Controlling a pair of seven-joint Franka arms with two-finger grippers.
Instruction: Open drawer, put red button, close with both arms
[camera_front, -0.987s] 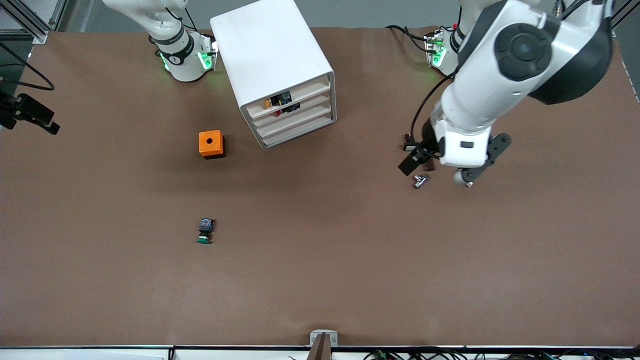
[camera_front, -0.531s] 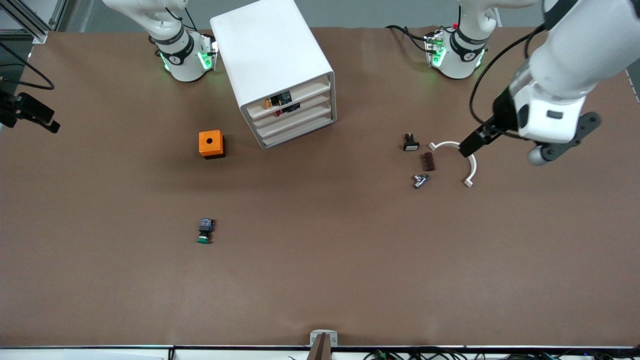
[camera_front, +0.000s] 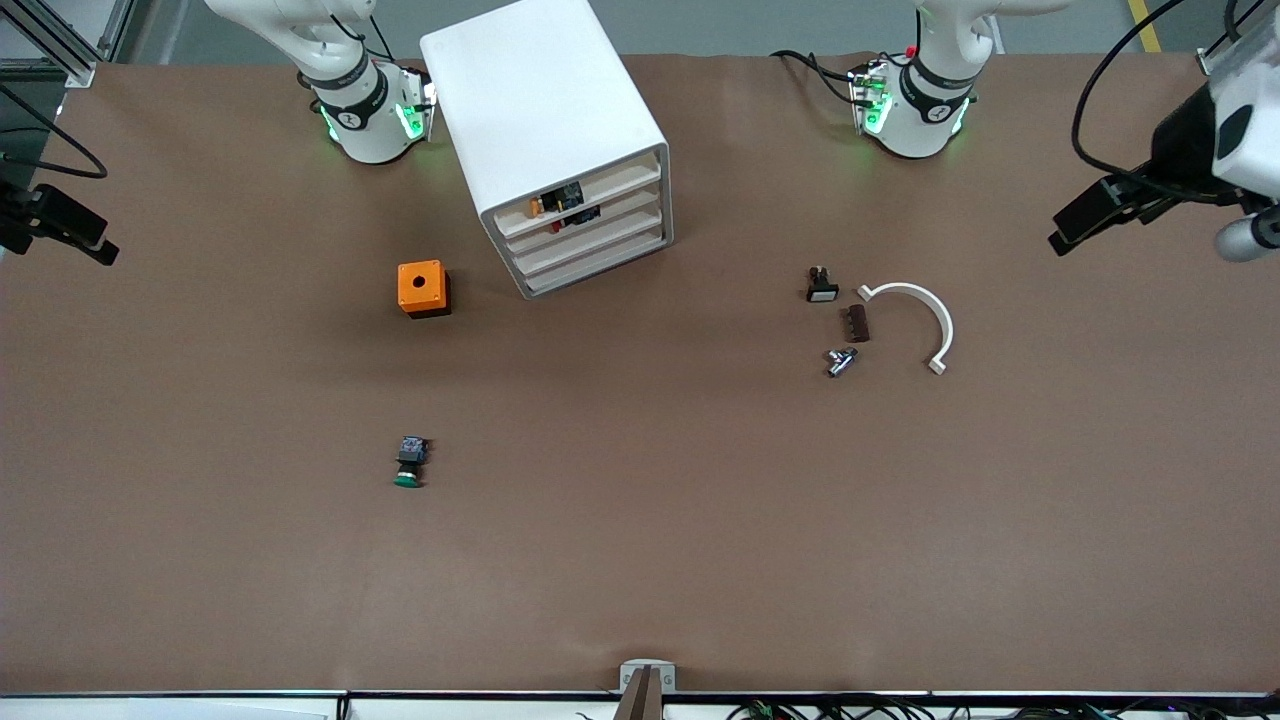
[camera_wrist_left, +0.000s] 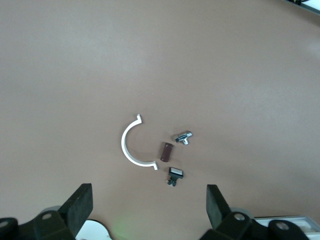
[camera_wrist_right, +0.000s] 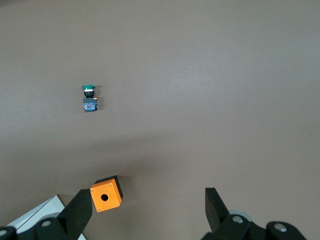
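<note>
The white cabinet (camera_front: 540, 110) stands between the two arm bases, and its stacked drawers (camera_front: 600, 235) all sit pushed in. Through the upper drawer fronts shows a small black-and-blue thing (camera_front: 562, 197) with a red speck under it; whether it is the red button I cannot tell. My left gripper (camera_front: 1075, 230) hangs open in the air at the left arm's end of the table, empty (camera_wrist_left: 149, 192). My right gripper (camera_wrist_right: 147, 199) is at the left edge of the front view; it hangs open and empty high over the orange cube (camera_wrist_right: 106, 194).
The orange cube (camera_front: 423, 288) sits beside the cabinet toward the right arm's end. The green-capped button (camera_front: 408, 464) lies nearer the front camera. A white half ring (camera_front: 925, 315), a brown piece (camera_front: 857, 323), a metal part (camera_front: 840, 361) and a small black switch (camera_front: 821, 286) lie together.
The left arm has swung from over the small parts out toward its own end of the table, uncovering the white half ring. Its gripper stays open. Nothing on the table moved.
</note>
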